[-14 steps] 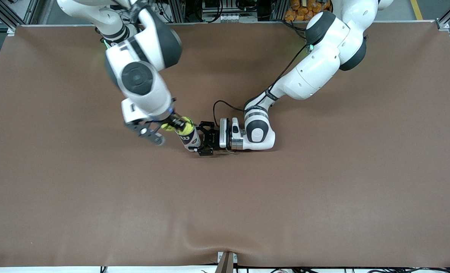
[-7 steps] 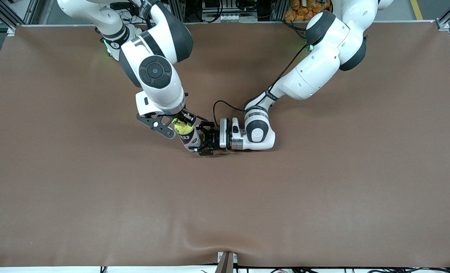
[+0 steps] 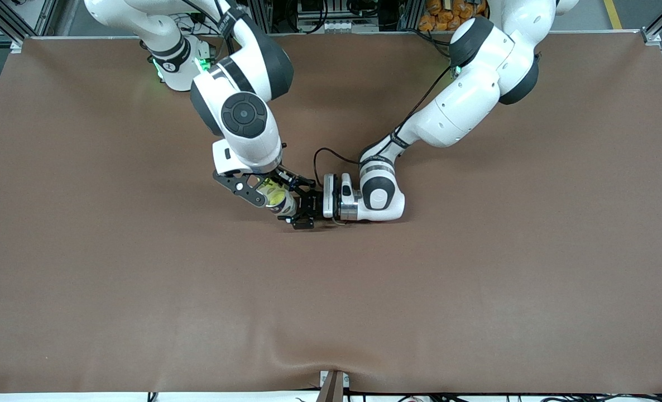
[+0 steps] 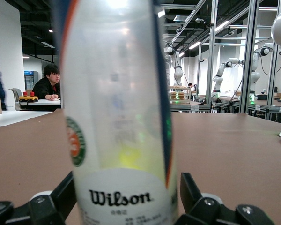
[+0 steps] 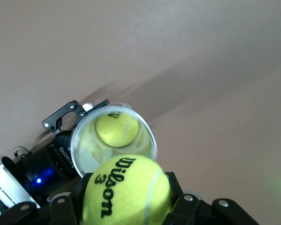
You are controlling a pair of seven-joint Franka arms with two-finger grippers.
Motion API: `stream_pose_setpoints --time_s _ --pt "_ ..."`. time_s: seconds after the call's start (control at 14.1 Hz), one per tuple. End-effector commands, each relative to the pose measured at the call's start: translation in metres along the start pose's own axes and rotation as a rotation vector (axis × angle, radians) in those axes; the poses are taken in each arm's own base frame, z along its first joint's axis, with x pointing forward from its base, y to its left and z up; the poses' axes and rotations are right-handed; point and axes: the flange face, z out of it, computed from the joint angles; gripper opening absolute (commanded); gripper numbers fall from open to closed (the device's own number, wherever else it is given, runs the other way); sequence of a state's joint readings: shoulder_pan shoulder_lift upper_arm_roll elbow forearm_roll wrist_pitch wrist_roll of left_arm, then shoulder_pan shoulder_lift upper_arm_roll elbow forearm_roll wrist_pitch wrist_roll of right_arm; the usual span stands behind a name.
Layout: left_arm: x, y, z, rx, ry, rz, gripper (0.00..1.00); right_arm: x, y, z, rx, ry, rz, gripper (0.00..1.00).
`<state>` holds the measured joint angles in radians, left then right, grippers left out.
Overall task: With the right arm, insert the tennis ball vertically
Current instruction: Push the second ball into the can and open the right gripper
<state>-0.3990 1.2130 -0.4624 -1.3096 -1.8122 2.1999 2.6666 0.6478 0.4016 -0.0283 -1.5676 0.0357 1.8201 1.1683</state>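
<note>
A clear Wilson can stands upright on the brown table, and my left gripper is shut on its lower part, one finger at each side. In the front view the can is mostly hidden under the right hand, with the left gripper beside it. My right gripper is shut on a yellow tennis ball and holds it just over the can's open mouth. Another ball lies inside the can. From the front, the held ball shows between the right gripper's fingers.
The brown table cover spreads flat all round the can. The left arm's forearm lies low over the table on the can's side toward the left arm's end. A cable loops above that wrist.
The right arm has swung toward the left arm's end, carrying the tennis ball from beside the can to over its mouth. The left arm and the can have not moved.
</note>
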Motion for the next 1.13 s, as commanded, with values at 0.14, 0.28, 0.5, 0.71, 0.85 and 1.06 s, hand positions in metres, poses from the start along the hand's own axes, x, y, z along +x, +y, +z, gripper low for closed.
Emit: stream_pose_setpoints --time_s 0.14,0.28,0.5,0.71,0.85,1.06 --pt "-0.003 0.001 0.002 0.012 0.021 0.017 0.94 0.009 0.004 -0.001 0.01 0.014 0.031 0.49" --pt "-0.003 0.001 0.002 0.012 0.021 0.017 0.94 0.012 0.003 -0.001 0.018 0.023 0.032 0.5" --pt "-0.004 0.002 0.002 0.012 0.021 0.016 0.94 0.014 -0.003 0.008 0.033 0.032 0.032 0.58" --pt "-0.003 0.001 0.002 0.012 0.021 0.017 0.94 0.013 -0.003 0.009 0.027 0.029 0.032 1.0" --pt "-0.003 0.001 0.002 0.011 0.021 0.018 0.94 0.013 -0.003 0.008 0.025 0.029 0.032 1.0" --pt "-0.003 0.001 0.002 0.011 0.021 0.018 0.94 0.013 -0.003 0.008 0.025 0.029 0.032 1.0"
